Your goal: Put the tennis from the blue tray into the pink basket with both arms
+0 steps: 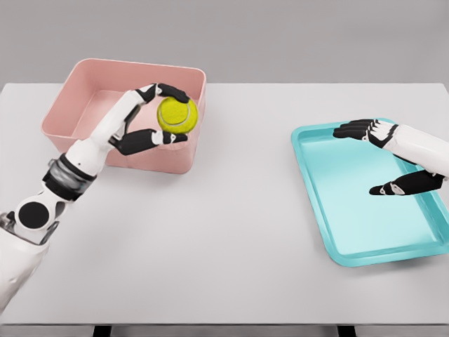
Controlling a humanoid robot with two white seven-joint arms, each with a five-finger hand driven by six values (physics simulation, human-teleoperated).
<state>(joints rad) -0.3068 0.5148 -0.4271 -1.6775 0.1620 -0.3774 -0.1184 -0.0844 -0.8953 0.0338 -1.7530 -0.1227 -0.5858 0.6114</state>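
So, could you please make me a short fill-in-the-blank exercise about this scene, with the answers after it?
1. The left robot hand holds a yellow ____ ball.
2. The ball is held over the ____ basket.
3. The right robot hand, fingers spread, hovers over the ____ tray.
4. Both containers stand on a ____ table.

Answers: tennis; pink; blue; white

Simulated test bench: plain white table, featureless grey backdrop, rendered look.
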